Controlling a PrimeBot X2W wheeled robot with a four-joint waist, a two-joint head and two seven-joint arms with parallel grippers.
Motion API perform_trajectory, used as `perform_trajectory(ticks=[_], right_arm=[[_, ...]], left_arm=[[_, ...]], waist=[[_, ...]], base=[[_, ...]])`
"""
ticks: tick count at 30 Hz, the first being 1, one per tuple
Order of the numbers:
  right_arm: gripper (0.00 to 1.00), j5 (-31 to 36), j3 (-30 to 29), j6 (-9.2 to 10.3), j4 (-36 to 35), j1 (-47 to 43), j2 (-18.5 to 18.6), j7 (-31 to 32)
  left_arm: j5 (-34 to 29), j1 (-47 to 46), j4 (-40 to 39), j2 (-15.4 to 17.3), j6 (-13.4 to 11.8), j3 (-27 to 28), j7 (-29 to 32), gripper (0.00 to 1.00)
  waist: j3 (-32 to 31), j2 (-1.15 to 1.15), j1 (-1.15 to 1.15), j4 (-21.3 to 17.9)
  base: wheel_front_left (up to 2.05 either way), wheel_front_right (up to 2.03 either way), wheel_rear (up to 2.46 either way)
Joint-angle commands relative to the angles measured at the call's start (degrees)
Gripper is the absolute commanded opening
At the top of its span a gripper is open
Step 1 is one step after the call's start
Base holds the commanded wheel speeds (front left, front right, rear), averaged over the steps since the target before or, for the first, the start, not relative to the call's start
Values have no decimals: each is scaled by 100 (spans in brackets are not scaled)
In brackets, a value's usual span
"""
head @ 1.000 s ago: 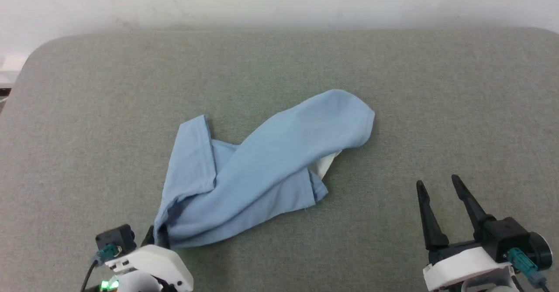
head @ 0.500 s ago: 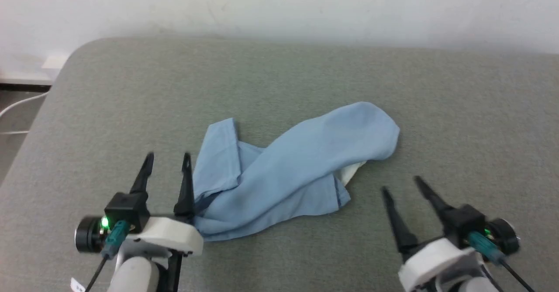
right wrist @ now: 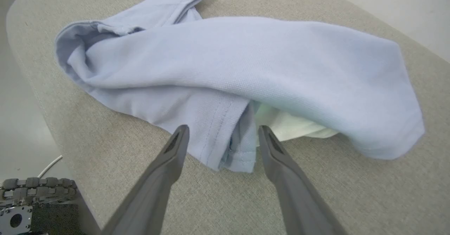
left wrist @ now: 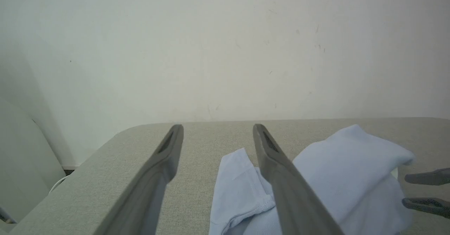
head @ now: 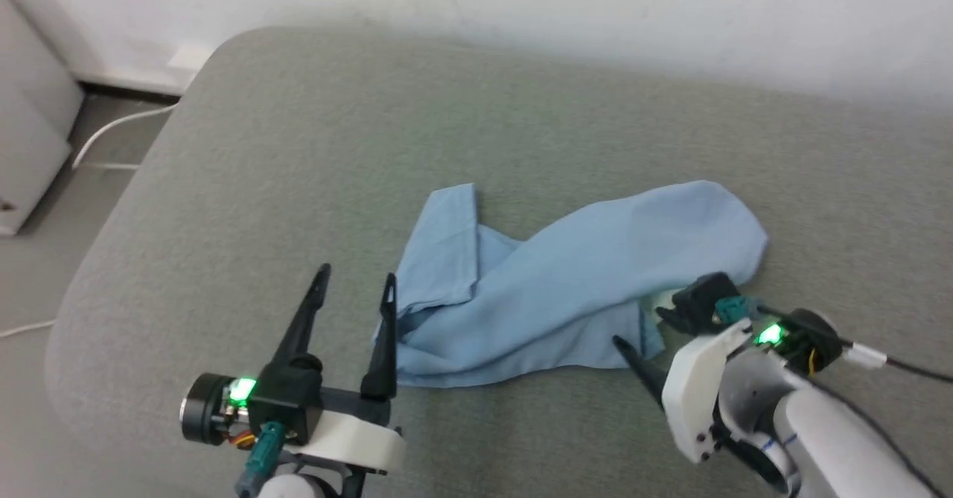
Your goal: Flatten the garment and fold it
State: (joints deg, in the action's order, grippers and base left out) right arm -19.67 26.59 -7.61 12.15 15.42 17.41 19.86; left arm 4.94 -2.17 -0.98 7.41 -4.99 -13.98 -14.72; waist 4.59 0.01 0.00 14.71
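I see the light blue polo shirt [head: 573, 282] lying crumpled and twisted near the middle of the grey padded worktop [head: 298, 148], with a bit of white collar [right wrist: 291, 126] poking out under its right fold. My left gripper [head: 356, 275] is spread wide and holds nothing, its inner finger just beside the shirt's left edge. My right gripper [right wrist: 223, 129] is spread too, at the shirt's near right side, with a stitched hem corner [right wrist: 239, 157] lying between its fingertips; I can't tell whether they touch the cloth
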Motion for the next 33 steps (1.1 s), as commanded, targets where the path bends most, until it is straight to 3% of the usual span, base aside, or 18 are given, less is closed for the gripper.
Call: perform_trajectory(ticks=[1, 8, 10, 11, 17, 24, 30, 33], right_arm=[[100, 13, 28, 12, 113, 146, 40, 55], [100, -170, 219, 12, 822, 443, -29, 129], [20, -241, 267, 12, 967, 453, -29, 118], [0, -260, 266, 12, 1015, 459, -9, 83], [0, -310, -130, 12, 963, 400, 162, -246], [0, -114, -1376, 12, 190, -255, 413, -24], [0, 577, -2991, 12, -605, -1424, -54, 801], [0, 890, -3389, 12, -937, -1952, -466, 1171]], left_arm=[[-59, 25, 1, -48, 49, -18, -27, 100], [-113, -8, 119, -166, 164, -30, -28, 100], [-125, 13, 134, -182, 172, 0, -28, 100], [-129, 29, 147, -187, 177, 19, -28, 100], [-152, 96, 255, -172, 247, 134, -28, 100], [-160, 171, 297, -201, 296, 214, -28, 100], [-154, 176, 395, -266, 354, 173, -28, 100], [-129, 154, 490, -301, 401, 123, -28, 100]], waist=[[170, -1, 0, 281], [256, -1, 0, 528], [246, -1, 0, 512], [228, -1, 0, 490], [48, -1, 0, 148], [-168, -1, 0, -397], [-162, -1, 0, -734], [-126, -1, 0, -847]], base=[[0, 0, 0], [0, 0, 0], [0, 0, 0], [0, 0, 0], [0, 0, 0], [0, 0, 0], [0, 0, 0], [0, 0, 0]])
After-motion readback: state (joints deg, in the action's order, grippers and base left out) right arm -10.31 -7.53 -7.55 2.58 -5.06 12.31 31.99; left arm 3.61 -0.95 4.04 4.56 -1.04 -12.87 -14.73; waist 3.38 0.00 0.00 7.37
